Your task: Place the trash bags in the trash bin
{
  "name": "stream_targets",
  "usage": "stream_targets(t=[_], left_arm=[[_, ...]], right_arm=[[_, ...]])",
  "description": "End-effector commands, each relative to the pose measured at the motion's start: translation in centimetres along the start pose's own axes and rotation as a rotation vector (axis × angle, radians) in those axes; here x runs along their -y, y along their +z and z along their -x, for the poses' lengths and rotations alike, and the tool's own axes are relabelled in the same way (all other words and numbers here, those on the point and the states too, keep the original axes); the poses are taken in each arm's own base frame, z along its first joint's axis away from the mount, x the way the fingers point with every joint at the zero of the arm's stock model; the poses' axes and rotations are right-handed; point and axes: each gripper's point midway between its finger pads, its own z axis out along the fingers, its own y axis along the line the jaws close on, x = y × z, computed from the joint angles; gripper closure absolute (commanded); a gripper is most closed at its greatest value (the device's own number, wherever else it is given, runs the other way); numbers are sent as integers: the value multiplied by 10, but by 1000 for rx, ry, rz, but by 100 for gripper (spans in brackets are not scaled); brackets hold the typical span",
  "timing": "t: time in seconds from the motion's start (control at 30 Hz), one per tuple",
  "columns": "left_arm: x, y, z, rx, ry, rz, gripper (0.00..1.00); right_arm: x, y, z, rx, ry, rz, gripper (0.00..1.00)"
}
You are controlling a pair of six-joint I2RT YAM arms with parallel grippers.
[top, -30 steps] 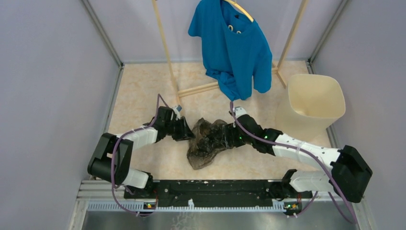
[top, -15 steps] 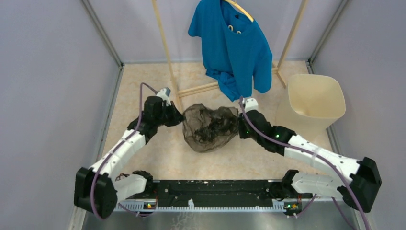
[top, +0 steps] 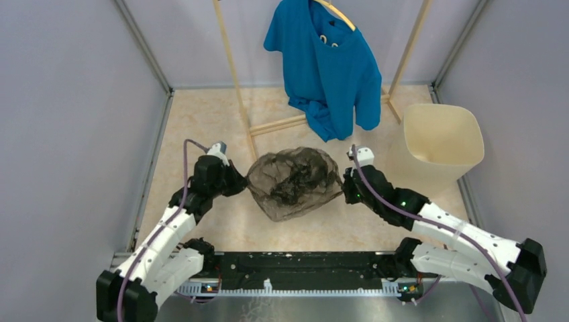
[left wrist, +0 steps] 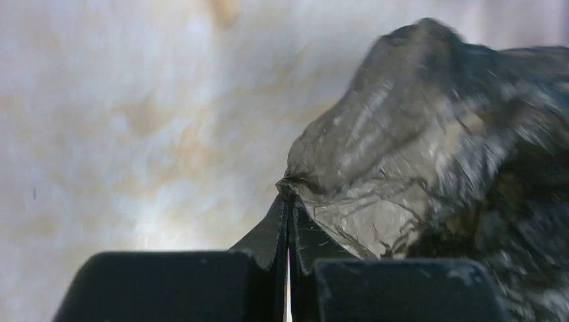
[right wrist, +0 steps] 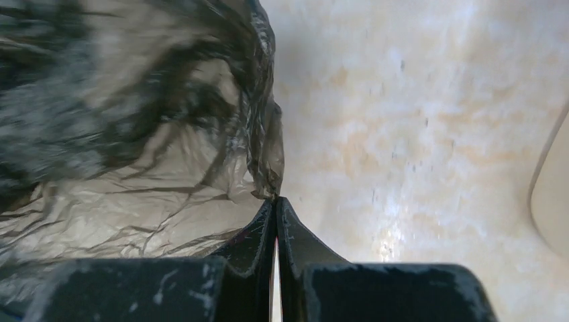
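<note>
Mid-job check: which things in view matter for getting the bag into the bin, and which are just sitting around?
Part of the job:
- trash bag, pinched at opposite edges by the left gripper and right gripper
- trash bin, on the right

Just there:
- blue T-shirt
- wooden rack

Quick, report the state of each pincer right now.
Left pincer: shut on the trash bag, at its edge.
Right pincer: shut on the trash bag's opposite edge.

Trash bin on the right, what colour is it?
The trash bin is plain cream-beige, seen best in the top external view.
</note>
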Motion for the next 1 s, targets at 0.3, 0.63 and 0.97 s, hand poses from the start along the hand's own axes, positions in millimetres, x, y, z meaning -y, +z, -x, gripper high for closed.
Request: stream_targets(t=[0.3,0.63,0.97], left_arm=[[166,-83,168,201,203,-350,100],[57,-53,70,165,37,-113,100],[41,-53,20,68,-9,-153,100]], right_arm=[[-50,-74,209,315,-86,139,100],[-34,-57,124,255,44,185,100],[-40,-46,57,104,132,272,100]])
